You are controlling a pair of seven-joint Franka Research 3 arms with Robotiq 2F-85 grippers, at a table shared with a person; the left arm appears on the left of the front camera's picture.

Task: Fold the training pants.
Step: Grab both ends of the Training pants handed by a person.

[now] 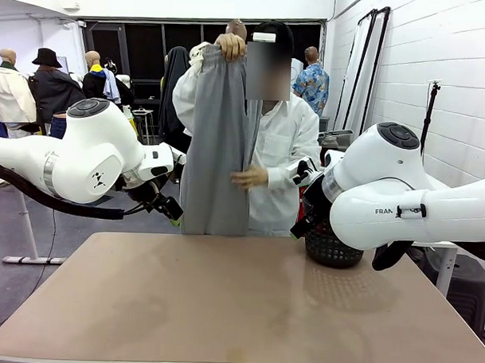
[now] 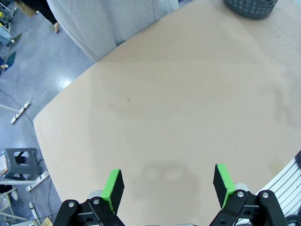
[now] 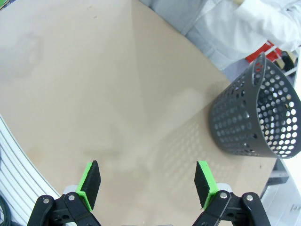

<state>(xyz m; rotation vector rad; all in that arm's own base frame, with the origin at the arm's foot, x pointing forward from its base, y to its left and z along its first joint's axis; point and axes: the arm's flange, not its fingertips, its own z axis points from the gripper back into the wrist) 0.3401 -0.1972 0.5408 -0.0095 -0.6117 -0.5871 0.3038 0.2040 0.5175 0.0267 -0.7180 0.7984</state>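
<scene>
The training pants (image 1: 216, 149) are light grey and hang full length beyond the table's far edge. A person in a white shirt holds them up, one hand (image 1: 230, 46) at the waistband and the other hand (image 1: 250, 178) against the cloth lower down. Their lower part shows at the top of the left wrist view (image 2: 89, 23) and the right wrist view (image 3: 162, 12). My left gripper (image 1: 170, 208) hovers at the far left of the table, open and holding nothing (image 2: 168, 170). Over the far right my right gripper (image 1: 303, 219) is likewise open with nothing between its fingers (image 3: 146, 164).
The tan table (image 1: 238, 301) is bare in front of me. A black perforated basket (image 1: 332, 250) (image 3: 254, 117) stands at its far right corner, close to my right gripper; it also shows in the left wrist view (image 2: 249, 7). The person stands close behind the far edge.
</scene>
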